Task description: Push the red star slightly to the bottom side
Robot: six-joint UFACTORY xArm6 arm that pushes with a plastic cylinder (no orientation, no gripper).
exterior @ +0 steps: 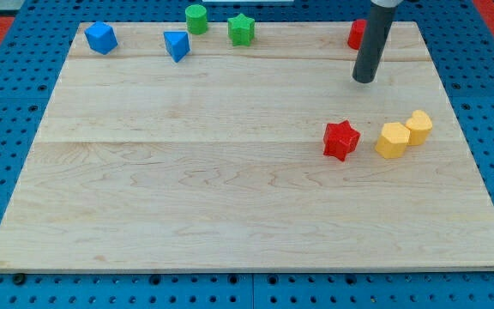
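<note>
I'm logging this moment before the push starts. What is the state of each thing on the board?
My tip: toward the view's top from the red star, apart from it, touching no block.
Red star: flat on the board, untouched.
Two yellow blocks: side by side, apparently touching.
Second red block: partly hidden behind the rod.
Green star, green cylinder, two blue blocks: at the top edge, untouched.

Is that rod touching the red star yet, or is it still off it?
Off it. My tip sits toward the view's top from the red star, with bare wood showing between them.
</note>
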